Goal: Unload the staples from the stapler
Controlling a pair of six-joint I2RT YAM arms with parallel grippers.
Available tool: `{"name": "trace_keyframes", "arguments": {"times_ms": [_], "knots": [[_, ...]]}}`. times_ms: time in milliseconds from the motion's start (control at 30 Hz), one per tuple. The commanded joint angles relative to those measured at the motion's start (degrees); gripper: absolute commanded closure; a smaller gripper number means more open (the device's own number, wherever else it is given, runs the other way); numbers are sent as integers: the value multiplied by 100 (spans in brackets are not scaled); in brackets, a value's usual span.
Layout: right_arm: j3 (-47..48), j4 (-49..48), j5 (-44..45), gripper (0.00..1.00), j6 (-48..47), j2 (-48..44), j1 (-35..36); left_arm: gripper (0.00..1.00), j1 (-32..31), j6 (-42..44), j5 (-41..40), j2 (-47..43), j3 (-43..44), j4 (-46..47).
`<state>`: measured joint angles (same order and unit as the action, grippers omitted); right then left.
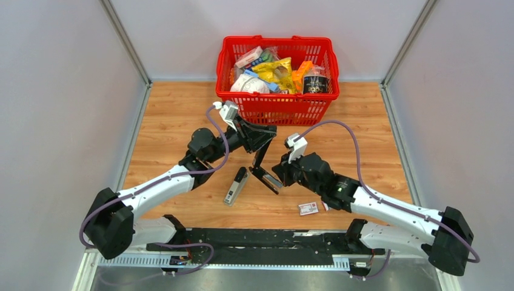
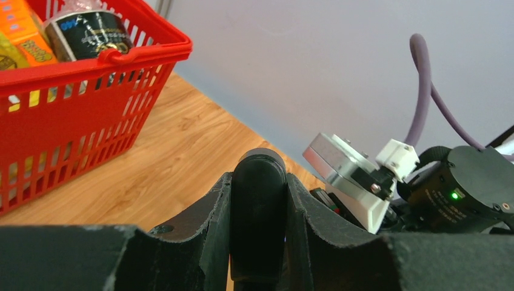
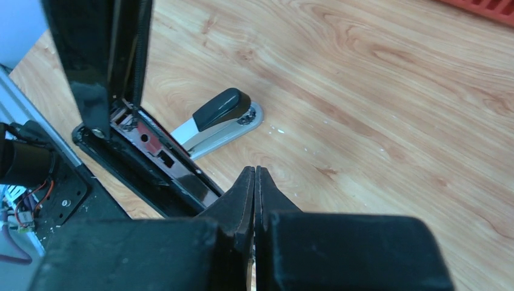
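A black stapler hangs open above mid-table. Its base (image 1: 267,179) is well above the wood and its top arm (image 1: 261,156) is raised steeply. My left gripper (image 1: 260,138) is shut on the rounded end of that top arm (image 2: 259,206). My right gripper (image 1: 280,174) is shut with its fingers pressed together and nothing visible between them. It sits just right of the base, whose open channel (image 3: 159,162) shows dark and glossy. I cannot make out a staple strip. A few tiny pale specks (image 3: 276,129) lie on the wood beyond my right gripper (image 3: 254,174).
A second, grey-and-black stapler (image 1: 236,185) lies closed left of the open one, also in the right wrist view (image 3: 217,116). A small red-and-white box (image 1: 308,208) lies near the front edge. A red basket (image 1: 277,109) full of groceries stands at the back.
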<state>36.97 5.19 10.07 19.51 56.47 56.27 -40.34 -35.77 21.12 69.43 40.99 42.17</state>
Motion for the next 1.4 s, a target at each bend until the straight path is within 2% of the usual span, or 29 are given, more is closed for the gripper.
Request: {"name": "trace_keyframes", "arguments": {"times_ms": [0, 533, 767, 900, 1067, 1167, 1367], "knots": [[-216, -861, -452, 100, -149, 180, 33, 100, 17, -194, -345, -17, 409, 178], [-999, -2381, -1806, 100, 229, 646, 33, 100, 17, -439, -829, 413, 603, -166], [-1113, -2909, -2078, 100, 220, 830, 33, 100, 17, -528, -1014, 589, 664, -420], [-1218, -3269, -2184, 100, 229, 971, 33, 100, 8, -475, -1110, 660, 822, -859], [-1306, -3568, -2150, 100, 255, 1112, 33, 100, -9, -264, -1119, 896, 1418, -1992], [-1315, -3578, -1991, 100, 247, 1121, 33, 100, -44, 60, -1076, 1037, 1859, -2887], [-1289, -3525, -1903, 100, 211, 1147, 33, 100, -79, 351, -900, 1327, 2421, -3758]]}}
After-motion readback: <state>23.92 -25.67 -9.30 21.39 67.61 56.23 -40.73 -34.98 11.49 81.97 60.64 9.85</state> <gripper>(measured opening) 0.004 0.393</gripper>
